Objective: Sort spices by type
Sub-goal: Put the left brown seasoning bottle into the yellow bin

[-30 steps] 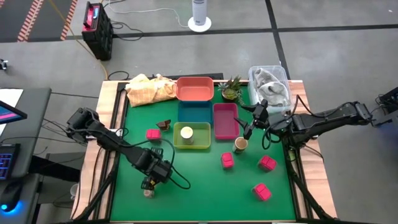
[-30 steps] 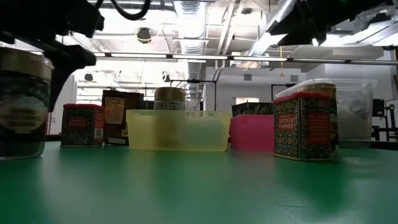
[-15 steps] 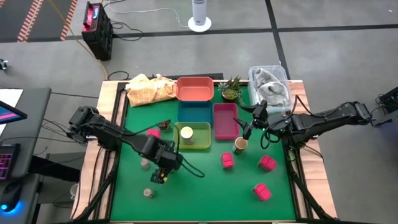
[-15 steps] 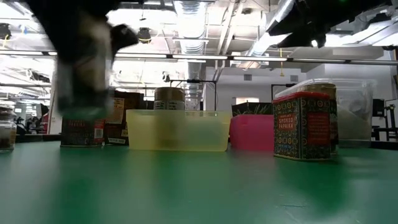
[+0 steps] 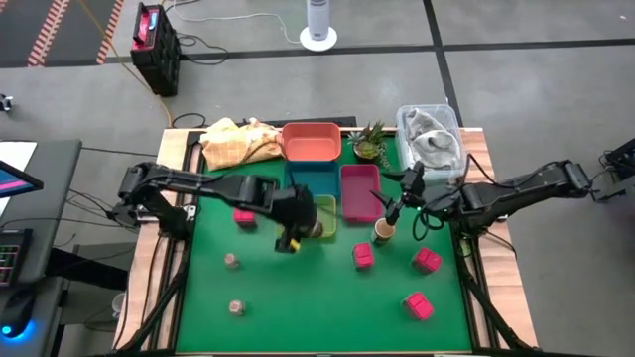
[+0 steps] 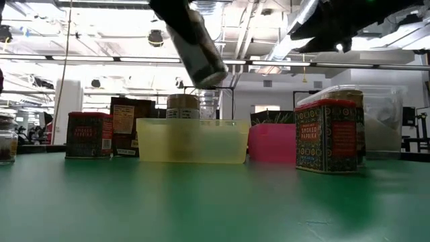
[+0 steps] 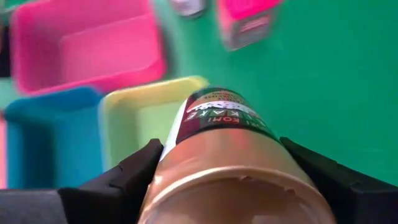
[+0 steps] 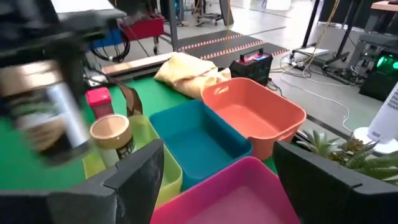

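Note:
My left gripper (image 5: 291,233) is shut on a cream-lidded jar with a dark label (image 7: 227,137), above the near edge of the yellow tray (image 5: 323,226). Another cream-topped jar (image 8: 113,138) stands in that tray. A third (image 5: 384,232) stands on the mat just near my open, empty right gripper (image 5: 402,198). Pink packets (image 5: 245,216) (image 5: 363,256) (image 5: 427,260) and one more (image 5: 418,305) stand on the mat. Two tiny brownish jars (image 5: 231,261) (image 5: 236,307) stand at the near left. A dark brown packet (image 6: 124,128) stands behind the tray. My left gripper pinches the jar between its two fingers (image 7: 124,180), one on each side of the jar's wall near the lid end (image 7: 186,155). The jar lies along the fingers, lid toward the wrist. It is lifted clear and tilted, its base (image 6: 209,75) pointing down over the yellow tray.
Orange (image 5: 311,141), blue (image 5: 310,178) and pink (image 5: 359,190) trays stand beyond and beside the yellow one. A potted plant (image 5: 369,141), a clear tub with cloth (image 5: 432,134) and a yellow cloth (image 5: 238,144) line the far edge. Bare mat lies in the near middle.
My left gripper has carried the jar from the table's near left up and toward the far right, to above the yellow tray. The jar has been lifted off the mat and now hangs tilted. My right arm has kept still.

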Controlling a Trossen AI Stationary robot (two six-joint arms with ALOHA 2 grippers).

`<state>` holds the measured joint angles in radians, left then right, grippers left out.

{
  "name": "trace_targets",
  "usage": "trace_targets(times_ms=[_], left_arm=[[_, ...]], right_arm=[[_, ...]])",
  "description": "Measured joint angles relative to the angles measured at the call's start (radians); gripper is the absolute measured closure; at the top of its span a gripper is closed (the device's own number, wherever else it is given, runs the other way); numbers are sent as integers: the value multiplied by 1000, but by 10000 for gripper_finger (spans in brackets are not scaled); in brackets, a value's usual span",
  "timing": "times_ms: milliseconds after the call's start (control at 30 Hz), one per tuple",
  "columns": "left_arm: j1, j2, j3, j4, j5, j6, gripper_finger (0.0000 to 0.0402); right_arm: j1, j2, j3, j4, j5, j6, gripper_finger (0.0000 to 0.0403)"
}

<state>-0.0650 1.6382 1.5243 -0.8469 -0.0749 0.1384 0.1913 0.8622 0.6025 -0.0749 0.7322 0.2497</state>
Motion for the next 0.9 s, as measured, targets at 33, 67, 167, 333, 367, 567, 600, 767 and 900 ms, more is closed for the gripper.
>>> trace_targets(times_ms=[33,67,167,333,367,567,600,767,900], left_arm=[[20,1,-1,5,0,5,131],[38,13,-1,31,-2,7,131],[80,41,16,61,1,13,131],[108,146,98,32,22,47,129],[107,172,116,16,22,58,129],[121,294,249,-135,-15,105,127],[128,311,264,-167,-18,105,127],[150,377,283,-260,-16,123,126],[151,402,285,-278,-13,138,126]], right_arm=[[4,-11,-1,-12,1,-4,76],[7,-17,-2,-13,1,-4,76],[12,-26,-2,-18,4,-11,76],[9,-23,-2,-18,4,-12,76],[9,-23,-2,-21,4,-12,76],[26,-23,-2,-23,5,-15,76],[28,-23,-2,-22,5,-14,76],[31,-23,-2,-23,5,-14,76],[31,-23,-2,-23,5,-14,76]])
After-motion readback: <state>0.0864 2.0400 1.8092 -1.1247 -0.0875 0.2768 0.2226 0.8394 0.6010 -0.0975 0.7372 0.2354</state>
